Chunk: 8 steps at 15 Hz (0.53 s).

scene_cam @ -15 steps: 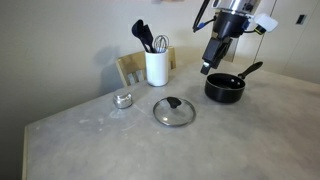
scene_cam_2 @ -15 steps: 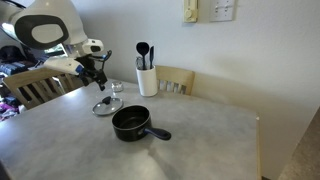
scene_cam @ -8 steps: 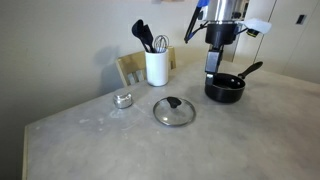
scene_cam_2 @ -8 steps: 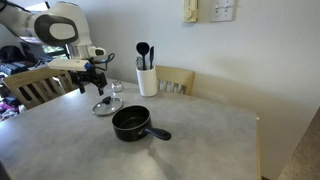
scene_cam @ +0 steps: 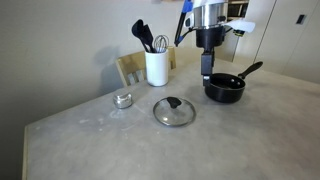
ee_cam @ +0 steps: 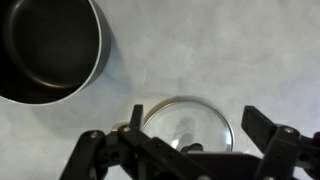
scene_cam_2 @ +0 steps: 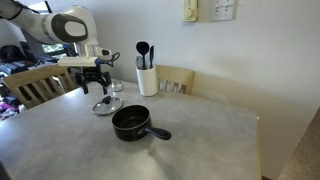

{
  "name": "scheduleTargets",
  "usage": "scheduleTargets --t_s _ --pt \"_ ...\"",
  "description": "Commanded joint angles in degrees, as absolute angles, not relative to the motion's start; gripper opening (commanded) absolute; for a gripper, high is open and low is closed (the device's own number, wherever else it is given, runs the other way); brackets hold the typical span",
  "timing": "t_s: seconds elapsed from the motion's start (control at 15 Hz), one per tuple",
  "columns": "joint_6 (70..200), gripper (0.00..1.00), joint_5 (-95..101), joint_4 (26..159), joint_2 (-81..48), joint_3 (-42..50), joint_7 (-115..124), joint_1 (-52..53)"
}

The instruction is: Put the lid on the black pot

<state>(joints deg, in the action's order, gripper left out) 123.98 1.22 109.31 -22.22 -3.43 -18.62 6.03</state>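
The lid (scene_cam: 174, 110) is clear glass with a metal rim and a black knob, and lies flat on the table. It also shows in an exterior view (scene_cam_2: 105, 105) and in the wrist view (ee_cam: 187, 125). The black pot (scene_cam: 224, 88) stands beside it, empty, its long handle pointing away; it also shows in an exterior view (scene_cam_2: 130, 122) and at the top left of the wrist view (ee_cam: 45, 50). My gripper (scene_cam: 206, 66) hangs open and empty well above the table. It also shows in an exterior view (scene_cam_2: 97, 82). In the wrist view the gripper (ee_cam: 200, 125) frames the lid from above.
A white utensil holder (scene_cam: 157, 67) with black tools stands at the back by a wooden chair (scene_cam: 130, 68). A small silver tin (scene_cam: 123, 99) sits to one side of the lid. The wall is close behind the holder (scene_cam_2: 147, 80).
The gripper has come down a little and turned its wrist. The lid and pot have not moved.
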Motion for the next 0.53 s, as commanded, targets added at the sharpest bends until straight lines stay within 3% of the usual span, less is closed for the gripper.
scheduleTargets --t_s 0.0,0.47 --pt "125.56 1.00 1.01 109.50 -22.26 -4.43 -15.56 5.14" --pt "132.32 1.00 4.10 103.05 -29.66 -1.66 14.52 11.22"
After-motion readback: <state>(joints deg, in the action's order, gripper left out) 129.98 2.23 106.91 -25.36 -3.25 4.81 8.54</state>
